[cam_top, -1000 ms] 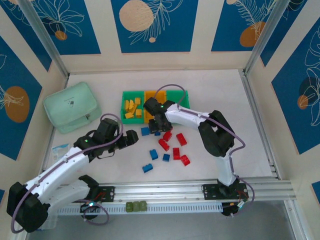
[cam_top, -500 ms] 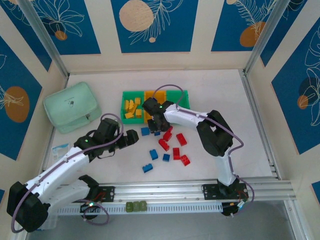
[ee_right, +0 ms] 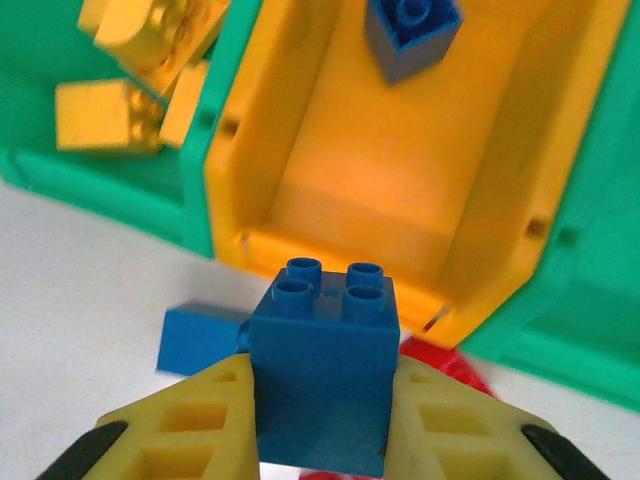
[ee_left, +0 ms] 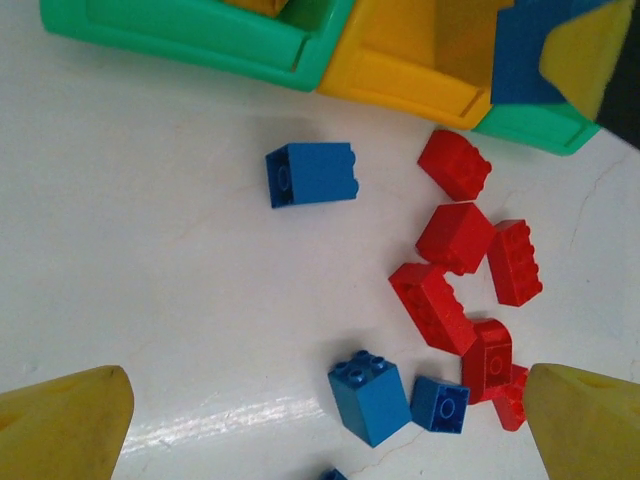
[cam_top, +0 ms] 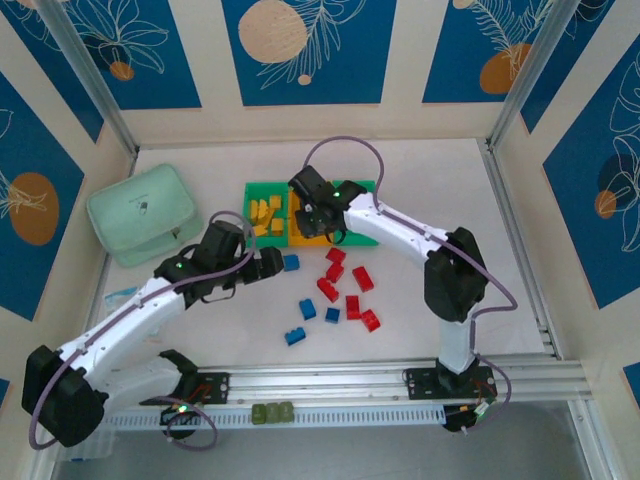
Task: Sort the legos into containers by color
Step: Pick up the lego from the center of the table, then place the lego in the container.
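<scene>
Seen from above, the right arm hides much of the orange bin (ee_right: 400, 170). Stretched far-left, its right gripper (ee_right: 320, 395) pinches a blue brick (ee_right: 322, 330) above that bin's near rim. The left gripper (cam_top: 270, 263) gapes wide, high beside loose bricks (ee_left: 455, 237).

Bright, even light, seemingly from overhead; shadows are soft and short. A glare streak crosses the white counter (ee_left: 220, 420); the wrist close-ups are slightly soft.

Blue brick (ee_right: 322, 375): smooth, glossy plastic. Orange bin (ee_right: 290, 130) and green bin (ee_right: 590, 270): shiny moulded plastic. Tabletop (ee_left: 150, 300): white, glossy, hairline marks. Finger pads (ee_right: 180, 440): matt yellow, ribbed.
</scene>
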{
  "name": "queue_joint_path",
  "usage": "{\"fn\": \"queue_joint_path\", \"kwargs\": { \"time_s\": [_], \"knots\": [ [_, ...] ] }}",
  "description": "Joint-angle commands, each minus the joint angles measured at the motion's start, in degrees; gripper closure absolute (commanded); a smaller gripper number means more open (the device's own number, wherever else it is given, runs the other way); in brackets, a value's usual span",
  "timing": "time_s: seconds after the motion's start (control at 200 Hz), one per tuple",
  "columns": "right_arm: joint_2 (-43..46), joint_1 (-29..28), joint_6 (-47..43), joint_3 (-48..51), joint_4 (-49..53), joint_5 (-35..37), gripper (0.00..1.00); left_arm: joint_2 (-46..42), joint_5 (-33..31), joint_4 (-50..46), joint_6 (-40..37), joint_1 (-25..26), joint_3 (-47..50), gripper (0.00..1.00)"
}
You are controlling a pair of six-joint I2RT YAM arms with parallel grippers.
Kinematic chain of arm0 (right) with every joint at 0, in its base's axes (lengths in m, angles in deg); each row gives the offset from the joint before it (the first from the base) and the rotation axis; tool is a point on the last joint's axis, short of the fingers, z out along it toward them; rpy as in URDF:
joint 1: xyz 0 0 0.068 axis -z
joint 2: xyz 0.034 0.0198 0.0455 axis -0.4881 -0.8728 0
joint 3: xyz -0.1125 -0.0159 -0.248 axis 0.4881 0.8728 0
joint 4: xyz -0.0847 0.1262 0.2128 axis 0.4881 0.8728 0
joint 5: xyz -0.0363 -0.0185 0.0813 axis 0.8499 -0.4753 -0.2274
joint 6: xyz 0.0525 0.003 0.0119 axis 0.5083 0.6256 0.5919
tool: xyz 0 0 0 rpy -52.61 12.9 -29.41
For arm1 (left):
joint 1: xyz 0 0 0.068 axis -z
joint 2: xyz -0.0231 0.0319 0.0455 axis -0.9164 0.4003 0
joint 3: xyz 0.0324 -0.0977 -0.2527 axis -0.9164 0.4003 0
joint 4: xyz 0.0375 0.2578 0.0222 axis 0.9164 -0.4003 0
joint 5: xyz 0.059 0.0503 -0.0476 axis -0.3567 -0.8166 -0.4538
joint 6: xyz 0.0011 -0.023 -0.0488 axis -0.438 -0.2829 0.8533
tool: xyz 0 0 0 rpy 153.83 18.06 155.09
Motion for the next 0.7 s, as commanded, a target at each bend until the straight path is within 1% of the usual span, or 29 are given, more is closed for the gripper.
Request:
{"fn": "queue_joint_path", "kwargs": {
  "time_s": [0.0, 0.1, 0.195, 0.265, 0.35, 0.395, 0.47, 0.545, 0.695],
  "knots": [
    [-4.5, 2.4, -2.5, -4.5, 1.1, 1.5, 0.72, 1.2, -1.3, -0.4, -2.3, -0.2, -3.1, 0.01],
    [-7.8, 3.4, -4.1, -7.7, 0.6, 2.4, 0.72, 2.1, -1.3, -0.6, -3.3, -0.7, -4.0, 0.01],
    [-10.5, 4.2, -5.3, -10.2, -0.7, 1.7, 0.7, 2.7, -1.6, -0.7, -3.7, -1.4, -4.5, 0.01],
    [-12.7, 4.7, -5.9, -12.8, -0.1, 1.5, 0.65, 3.2, -1.2, -0.4, -4.0, -2.0, -5.1, 0.01],
    [-14.4, 4.9, -6.3, -16.2, 1.7, 1.0, 0.56, 3.6, -0.6, -0.6, -4.4, -2.3, -5.9, 0.01],
    [-14.1, 5.0, -7.2, -16.4, 1.4, -1.2, 0.51, 3.5, -0.3, -0.7, -4.6, -2.4, -6.1, 0.01],
    [-12.2, 4.6, -7.5, -14.9, 0.4, -2.7, 0.46, 3.0, -0.3, -1.0, -4.6, -2.5, -6.0, 0.01],
    [-10.0, 4.3, -7.1, -12.8, 0.0, -3.1, 0.45, 2.2, -0.4, -1.3, -4.6, -2.6, -5.5, 0.01],
    [-5.4, 3.7, -6.0, -8.1, -0.1, -6.2, 0.42, 0.1, 0.2, -1.3, -4.2, -2.9, -3.4, 0.01]
  ]
}}
